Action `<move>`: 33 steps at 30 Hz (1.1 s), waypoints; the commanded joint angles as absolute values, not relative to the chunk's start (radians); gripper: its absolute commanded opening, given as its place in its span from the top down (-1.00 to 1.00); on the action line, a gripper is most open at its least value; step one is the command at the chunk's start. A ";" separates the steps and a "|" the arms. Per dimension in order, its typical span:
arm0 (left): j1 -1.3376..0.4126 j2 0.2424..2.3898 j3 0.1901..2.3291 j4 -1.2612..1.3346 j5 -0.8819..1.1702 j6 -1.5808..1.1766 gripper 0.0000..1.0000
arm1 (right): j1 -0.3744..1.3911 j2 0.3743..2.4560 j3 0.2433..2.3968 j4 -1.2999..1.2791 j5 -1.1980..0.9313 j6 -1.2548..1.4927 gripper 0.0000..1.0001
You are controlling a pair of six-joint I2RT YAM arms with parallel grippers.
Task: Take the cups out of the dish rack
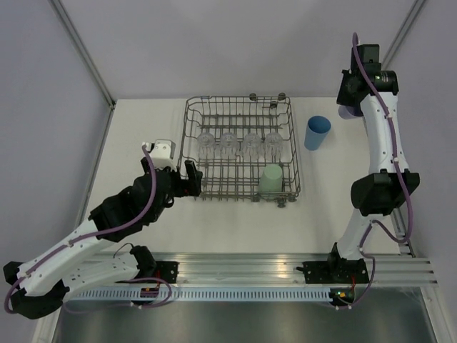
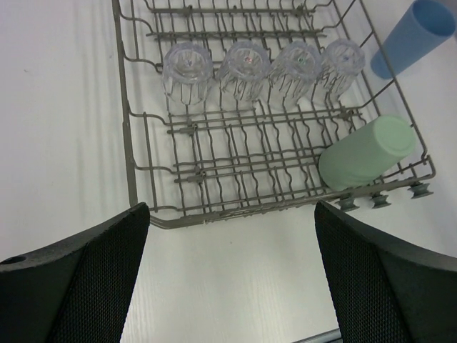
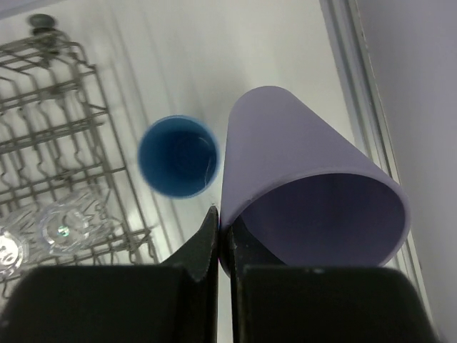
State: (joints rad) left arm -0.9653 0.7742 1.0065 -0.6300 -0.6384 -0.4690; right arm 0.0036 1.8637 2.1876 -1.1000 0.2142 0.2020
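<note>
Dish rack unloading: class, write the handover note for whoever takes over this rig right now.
Left hand: open, empty, by the dish rack.
Right hand: shut on the lavender cup, right of the rack.
Done: blue cup stands on the table.
To do: set the lavender cup down; unload four clear cups and the light green cup from the rack.

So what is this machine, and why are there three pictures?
Two robot arms are bolted to a table. One picture looks down from above; the other two come from a camera on each wrist. The wire dish rack holds four clear cups and a green cup. A blue cup stands on the table beside it. The right gripper pinches a lavender cup by its rim; the left gripper is open, empty, near the rack's corner.
</note>
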 commanded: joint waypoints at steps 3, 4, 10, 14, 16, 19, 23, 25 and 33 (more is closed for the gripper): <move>-0.966 0.773 1.002 -0.644 -0.624 -0.426 -0.99 | -0.103 2.009 2.298 -1.204 0.146 0.166 0.99; -0.966 0.772 1.002 -0.646 -0.624 -0.425 -0.99 | -0.118 2.058 2.309 -1.224 0.141 0.158 0.99; -0.966 0.765 0.994 -0.644 -0.614 -0.431 -0.99 | -0.133 2.183 2.330 -1.239 0.112 0.138 0.99; -0.966 0.773 0.996 -0.644 -0.606 -0.428 -0.99 | -0.133 2.244 2.368 -1.241 0.104 0.135 0.99; -0.966 0.776 0.996 -0.644 -0.604 -0.429 -0.99 | -0.135 2.273 2.388 -1.244 0.081 0.137 0.99; -0.968 0.785 0.997 -0.644 -0.603 -0.426 -0.99 | -0.132 2.296 2.402 -1.243 0.069 0.135 0.99; -0.968 0.795 0.997 -0.643 -0.601 -0.425 -0.99 | -0.132 2.333 2.417 -1.238 0.051 0.135 0.99; -0.968 0.796 1.000 -0.644 -0.603 -0.426 -0.99 | -0.132 2.344 2.419 -1.238 0.034 0.135 0.99; -0.968 0.801 1.003 -0.643 -0.609 -0.425 -0.99 | -0.100 2.352 2.413 -1.249 0.080 0.130 0.95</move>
